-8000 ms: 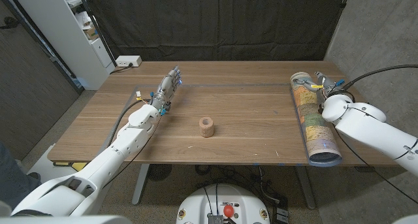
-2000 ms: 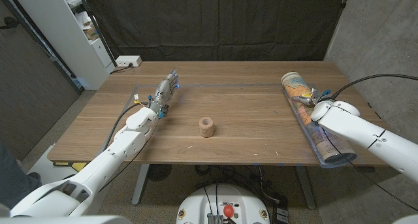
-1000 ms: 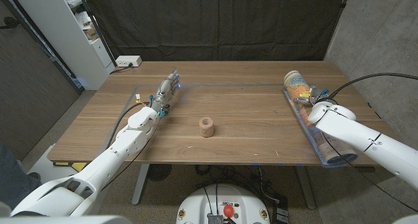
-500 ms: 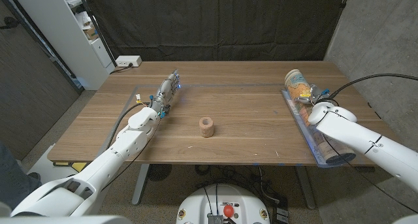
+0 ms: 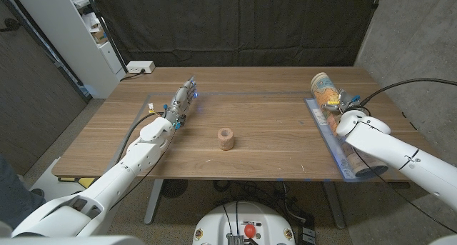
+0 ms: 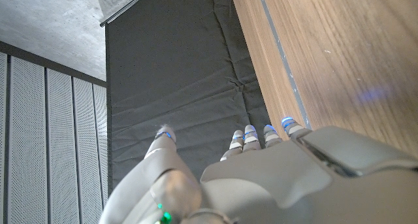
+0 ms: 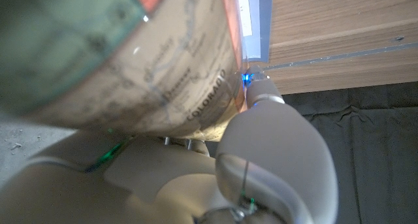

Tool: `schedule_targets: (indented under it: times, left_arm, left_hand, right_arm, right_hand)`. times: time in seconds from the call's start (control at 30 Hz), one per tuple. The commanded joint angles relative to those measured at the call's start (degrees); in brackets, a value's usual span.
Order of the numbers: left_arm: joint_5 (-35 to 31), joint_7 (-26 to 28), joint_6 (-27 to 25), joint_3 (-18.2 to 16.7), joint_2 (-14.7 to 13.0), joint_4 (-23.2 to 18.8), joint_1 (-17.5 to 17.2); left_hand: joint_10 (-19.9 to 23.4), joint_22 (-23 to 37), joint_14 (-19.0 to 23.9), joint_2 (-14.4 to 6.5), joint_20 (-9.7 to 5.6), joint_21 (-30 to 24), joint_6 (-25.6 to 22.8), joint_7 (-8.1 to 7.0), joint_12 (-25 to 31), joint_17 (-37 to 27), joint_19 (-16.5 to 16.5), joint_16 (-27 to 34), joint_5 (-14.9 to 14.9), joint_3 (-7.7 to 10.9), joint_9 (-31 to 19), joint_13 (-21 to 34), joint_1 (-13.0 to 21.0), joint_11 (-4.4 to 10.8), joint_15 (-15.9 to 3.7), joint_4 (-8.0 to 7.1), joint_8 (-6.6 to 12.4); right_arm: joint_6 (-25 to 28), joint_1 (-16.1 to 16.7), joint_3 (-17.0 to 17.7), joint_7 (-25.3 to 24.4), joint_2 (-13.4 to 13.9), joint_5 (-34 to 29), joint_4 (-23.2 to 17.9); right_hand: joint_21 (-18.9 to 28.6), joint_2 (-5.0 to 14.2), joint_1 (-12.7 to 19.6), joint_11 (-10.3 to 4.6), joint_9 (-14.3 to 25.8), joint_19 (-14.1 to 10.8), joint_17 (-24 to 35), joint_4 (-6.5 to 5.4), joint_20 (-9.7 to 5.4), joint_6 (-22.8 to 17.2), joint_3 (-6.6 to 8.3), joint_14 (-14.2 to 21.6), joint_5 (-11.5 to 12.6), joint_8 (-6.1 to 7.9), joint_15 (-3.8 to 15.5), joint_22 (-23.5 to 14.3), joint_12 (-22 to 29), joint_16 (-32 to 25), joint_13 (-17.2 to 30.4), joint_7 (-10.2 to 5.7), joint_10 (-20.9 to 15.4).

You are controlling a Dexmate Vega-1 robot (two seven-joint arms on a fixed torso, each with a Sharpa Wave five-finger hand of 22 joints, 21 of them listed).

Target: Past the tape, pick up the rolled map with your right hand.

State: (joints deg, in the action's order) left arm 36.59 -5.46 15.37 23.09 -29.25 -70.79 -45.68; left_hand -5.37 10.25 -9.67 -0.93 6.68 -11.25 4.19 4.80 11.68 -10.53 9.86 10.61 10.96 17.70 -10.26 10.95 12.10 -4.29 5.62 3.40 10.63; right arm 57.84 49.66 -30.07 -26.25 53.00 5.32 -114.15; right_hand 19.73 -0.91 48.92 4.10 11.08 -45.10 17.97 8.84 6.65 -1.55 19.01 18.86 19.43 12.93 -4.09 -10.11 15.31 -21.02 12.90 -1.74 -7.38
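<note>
The rolled map (image 5: 325, 89), a long tube printed in colours, lies lengthwise along the table's right side, its near end by the front edge. My right hand (image 5: 341, 111) wraps around it near its far end. In the right wrist view the map (image 7: 130, 67) presses against my right hand (image 7: 261, 159), whose fingers curl around its printed surface. A small brown tape roll (image 5: 226, 138) stands at the table's middle. My left hand (image 5: 182, 100) stays at the far left with fingers straight and apart, holding nothing; the left wrist view shows the left hand (image 6: 261, 178) over the table's edge.
A thin blue tape line (image 5: 243, 93) runs across the far part of the wooden table (image 5: 271, 123) and a clear blue plastic sleeve lies beside the map. A white power strip (image 5: 140, 67) sits at the far left corner. A white shelf unit (image 5: 71, 38) stands off the left side.
Over eight seconds my right hand has closed around the map and swung its far end leftward and away from me. In the last half second that end shifted slightly more. The left arm is still.
</note>
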Motion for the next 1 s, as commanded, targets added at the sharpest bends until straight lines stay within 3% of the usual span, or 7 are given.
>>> schedule_targets:
  times: [0.03, 0.43, 1.0]
  left_arm:
    - [0.23, -0.94, 0.44, 0.09, 0.48, 1.45, 0.77]
    - [0.25, -1.42, 0.85, 0.09, 0.70, 2.36, 1.18]
    - [0.65, -2.70, 0.86, 0.19, 1.11, 3.74, 2.24]
  left_hand:
    - [0.02, 0.31, -0.18, -0.38, 0.50, -0.32, -0.41, 0.07, 0.51, -0.09, 2.35, 0.32, -0.22, 0.03, -0.10, 0.16, -0.09, 0.04, 0.10, 0.39, 0.30]
    - [0.04, 0.31, -0.17, -0.42, 0.45, -0.33, -0.54, 0.15, 0.52, -0.09, 2.32, 0.32, -0.22, 0.01, -0.09, 0.17, -0.12, 0.05, 0.13, 0.45, 0.34]
    - [0.02, 0.31, -0.22, -0.50, 0.36, -0.33, -0.56, 0.10, 0.51, -0.09, 2.35, 0.30, -0.22, 0.00, -0.09, 0.18, -0.15, -0.03, 0.14, 0.55, 0.31]
  right_arm:
    - [1.84, -0.08, 0.25, 0.06, 0.44, -0.90, -2.46]
    - [2.86, 0.00, 0.65, -0.25, 0.56, -1.48, -4.10]
    - [4.47, -0.39, 0.97, 0.29, 1.88, -2.33, -7.46]
  right_hand:
    - [0.02, 0.14, 0.36, -0.06, 0.30, -0.50, 0.29, -0.05, -0.09, -0.47, 0.23, 0.49, -0.08, 0.18, 0.11, -0.17, 0.29, -0.59, 0.18, -0.40, -0.62]
    - [-0.23, 0.11, 0.66, -0.13, 0.40, -0.74, 0.77, -0.12, 0.33, -2.90, 0.33, 0.46, -0.66, 0.91, -0.03, -0.18, 0.46, -0.60, 0.60, -0.81, -0.99]
    - [-0.39, 0.31, 0.20, -0.07, 0.49, -1.04, 1.26, -0.61, 0.39, -2.66, 0.20, 1.17, -1.23, 0.61, -0.30, -0.20, 0.55, -0.95, 0.93, -0.79, -1.16]
